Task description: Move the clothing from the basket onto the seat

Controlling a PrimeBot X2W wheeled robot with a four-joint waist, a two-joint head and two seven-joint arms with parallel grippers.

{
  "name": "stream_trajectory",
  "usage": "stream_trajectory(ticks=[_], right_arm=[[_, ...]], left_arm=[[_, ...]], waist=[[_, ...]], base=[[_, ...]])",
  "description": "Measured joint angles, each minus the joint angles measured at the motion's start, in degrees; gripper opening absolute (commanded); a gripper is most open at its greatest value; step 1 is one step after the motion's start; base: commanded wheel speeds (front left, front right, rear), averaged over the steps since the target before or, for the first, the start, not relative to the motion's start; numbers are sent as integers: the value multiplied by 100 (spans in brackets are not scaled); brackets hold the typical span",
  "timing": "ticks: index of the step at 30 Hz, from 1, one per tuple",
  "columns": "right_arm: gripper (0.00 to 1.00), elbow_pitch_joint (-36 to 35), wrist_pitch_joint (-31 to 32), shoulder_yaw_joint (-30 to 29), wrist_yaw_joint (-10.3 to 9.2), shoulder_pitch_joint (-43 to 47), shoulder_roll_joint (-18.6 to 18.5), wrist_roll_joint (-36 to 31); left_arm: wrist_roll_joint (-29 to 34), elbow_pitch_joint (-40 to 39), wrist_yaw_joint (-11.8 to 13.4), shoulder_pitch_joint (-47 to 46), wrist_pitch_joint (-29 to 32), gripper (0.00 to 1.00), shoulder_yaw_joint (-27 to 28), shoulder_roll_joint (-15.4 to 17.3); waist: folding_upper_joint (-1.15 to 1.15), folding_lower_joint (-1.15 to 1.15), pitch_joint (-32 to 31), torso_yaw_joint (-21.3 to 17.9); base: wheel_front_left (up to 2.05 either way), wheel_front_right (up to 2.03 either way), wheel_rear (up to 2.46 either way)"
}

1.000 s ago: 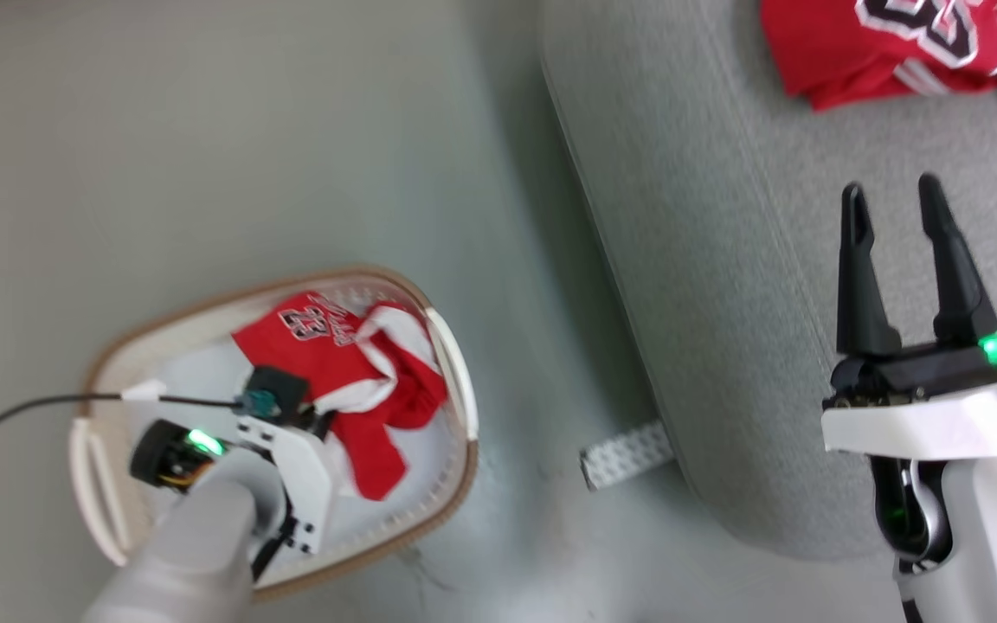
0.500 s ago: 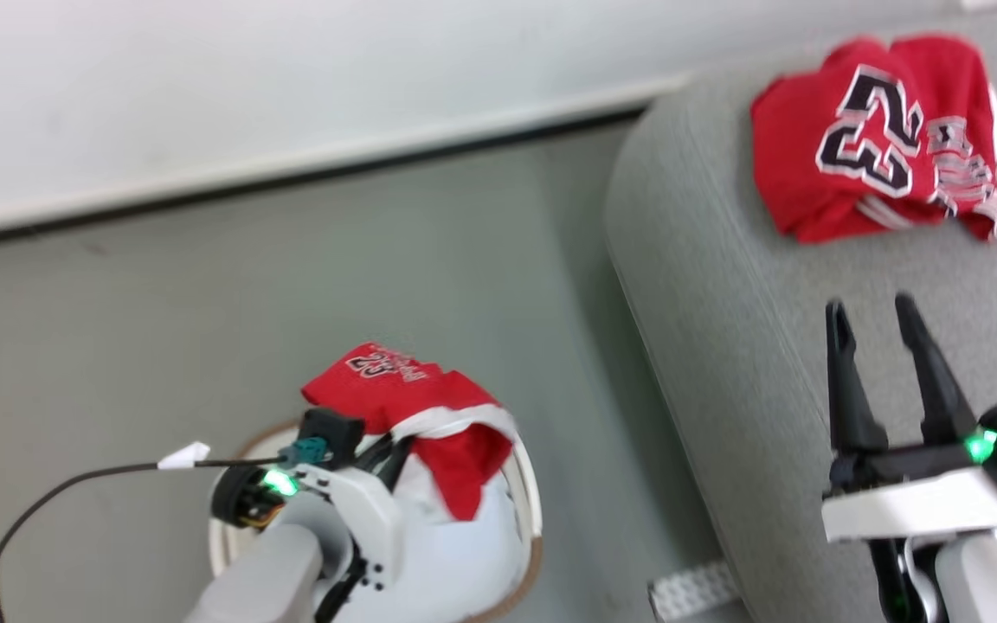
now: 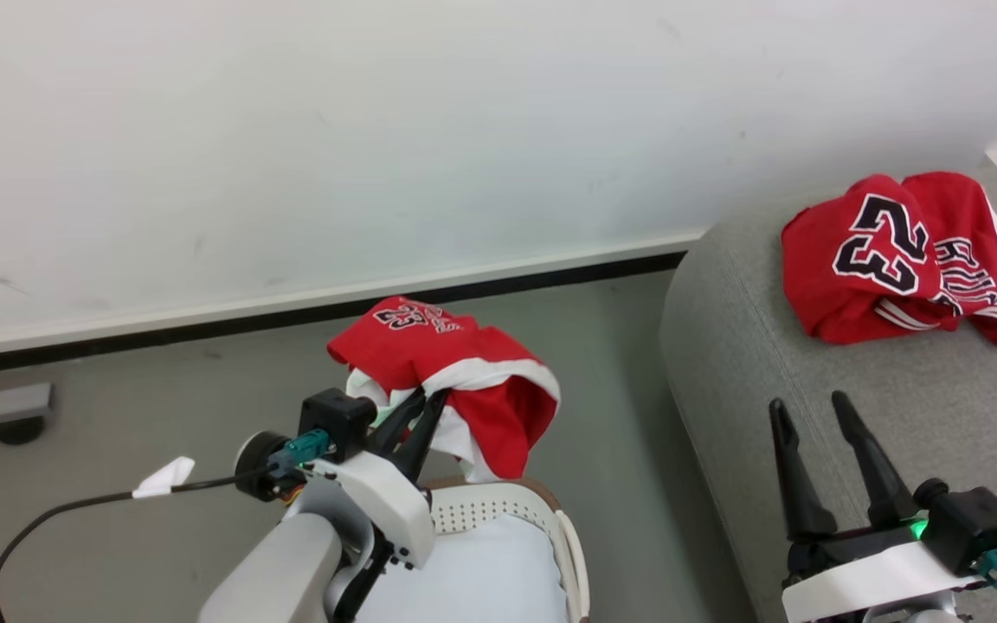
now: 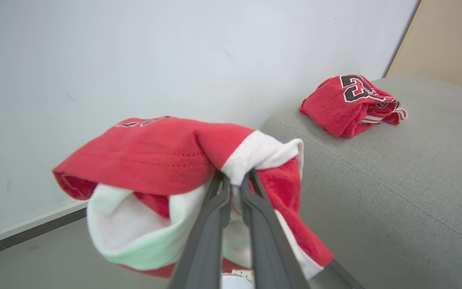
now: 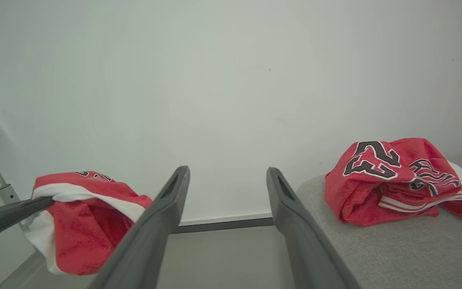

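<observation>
Dangling red shorts [image 3: 442, 350] above basket [image 3: 474, 510]

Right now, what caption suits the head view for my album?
Jaws of the left gripper hold red shorts above the basket; the jersey lies on the seat.

wall [image 3: 464, 130]: plain white | skirting [image 3: 464, 279]: white over black | floor [image 3: 161, 407]: grey-green

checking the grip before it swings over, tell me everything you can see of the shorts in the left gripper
The shorts are soft red fabric with white trim, a pale inner side and a small black 23 on top. They are bunched and hang in the air above the basket, draped over the left gripper, which is shut on a white-edged fold.
</observation>
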Motion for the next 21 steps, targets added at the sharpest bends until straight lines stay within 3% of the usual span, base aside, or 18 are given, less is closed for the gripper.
stream_trajectory(ticks=[21], right_arm=[[100, 398, 0, 725, 0, -4, -16, -49]], left_arm=[[66, -1871, 277, 280, 249, 0, 13, 222]], waist=[[0, 1, -232, 258]], base=[[0, 0, 0]])
